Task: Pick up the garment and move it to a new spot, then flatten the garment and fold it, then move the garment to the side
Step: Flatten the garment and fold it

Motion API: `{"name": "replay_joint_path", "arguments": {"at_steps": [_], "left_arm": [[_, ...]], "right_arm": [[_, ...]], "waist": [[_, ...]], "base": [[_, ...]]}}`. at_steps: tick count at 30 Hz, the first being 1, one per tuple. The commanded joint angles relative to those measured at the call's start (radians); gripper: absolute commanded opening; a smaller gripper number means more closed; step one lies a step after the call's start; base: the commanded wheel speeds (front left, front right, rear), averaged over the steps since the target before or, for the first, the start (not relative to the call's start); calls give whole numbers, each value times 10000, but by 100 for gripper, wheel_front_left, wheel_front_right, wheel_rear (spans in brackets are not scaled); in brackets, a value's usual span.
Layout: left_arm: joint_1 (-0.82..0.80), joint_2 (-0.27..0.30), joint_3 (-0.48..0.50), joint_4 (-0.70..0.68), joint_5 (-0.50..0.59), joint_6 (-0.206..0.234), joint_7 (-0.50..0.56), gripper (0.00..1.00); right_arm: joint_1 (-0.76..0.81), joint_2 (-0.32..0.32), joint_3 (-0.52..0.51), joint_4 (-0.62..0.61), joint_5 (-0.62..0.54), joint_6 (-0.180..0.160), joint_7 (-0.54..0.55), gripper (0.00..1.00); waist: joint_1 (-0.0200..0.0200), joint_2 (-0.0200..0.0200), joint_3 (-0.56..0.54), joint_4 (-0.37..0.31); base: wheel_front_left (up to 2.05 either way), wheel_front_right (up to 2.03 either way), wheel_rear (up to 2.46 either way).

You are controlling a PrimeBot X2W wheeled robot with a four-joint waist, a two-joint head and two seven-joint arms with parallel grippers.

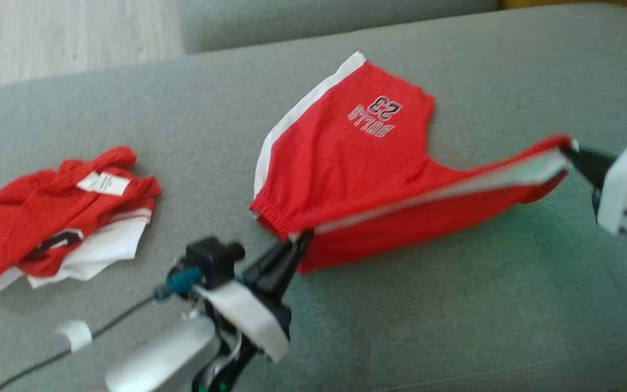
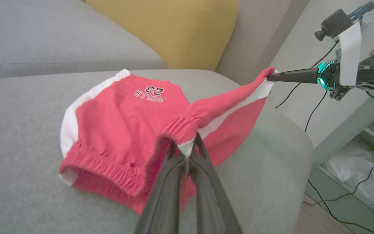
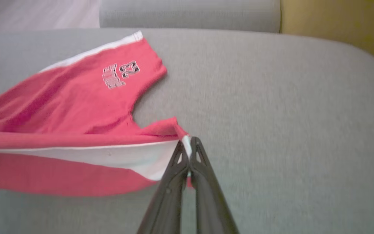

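On the grey sofa cushion (image 1: 455, 316), at the centre of the head view, the garment (image 1: 346, 163), a pair of red shorts with white side stripes, lies partly flat and partly lifted. The far leg, printed with lettering and the number 23 (image 1: 374, 115), rests on the cushion towards 12 o'clock. The near edge is raised off the cushion and stretched in a line from 7 o'clock to 3 o'clock between the two arms.

Left fingers (image 1: 278, 267): closed to a narrow gap, pinching the corner of the elastic waistband (image 2: 102, 167) beside the white stripe, at the garment's 7 o'clock end. In the left wrist view the fabric bunches over the fingertips.

Right fingers (image 1: 588, 160): pressed fully together, pinching the corner of the leg hem at the garment's 3 o'clock end. In the right wrist view the white stripe runs from the tips towards 9 o'clock.

A second garment (image 1: 63, 218), red and white with a white label facing up, lies crumpled on the same cushion at 9 o'clock, well apart from the held garment. A yellow cushion (image 2: 174, 29) stands behind the sofa cushion at 12 o'clock in the left wrist view.
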Motion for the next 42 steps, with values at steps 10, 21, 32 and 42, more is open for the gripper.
{"name": "replay_joint_path", "arguments": {"at_steps": [10, 21, 32, 42], "left_arm": [[-1635, -256, 810, 298, 113, -216, -147, 0], [-2747, -1086, 806, 1236, 237, -736, -235, 0], [-3540, -1927, 815, 2349, 376, -1123, -583, 0], [-3659, -2388, 689, 3078, 448, -1339, -810, 0]], "right_arm": [[-2032, 1121, -863, 827, -1967, -7, -881, 0], [-4320, 2151, -359, 3017, -3817, -7, -2004, 0], [-5764, 2644, 63, 5074, -4342, -7, -2891, 0], [-6378, 2858, 416, 6308, -4285, -7, -3472, 7]], "waist": [[-2, 0, 1205, 1132], [-2, 0, 2405, 2124], [-2, 0, 3161, 2821], [-2, 0, 3301, 3140]], "base": [[0, 0, 0], [0, 0, 0], [0, 0, 0], [0, 0, 0]]}}
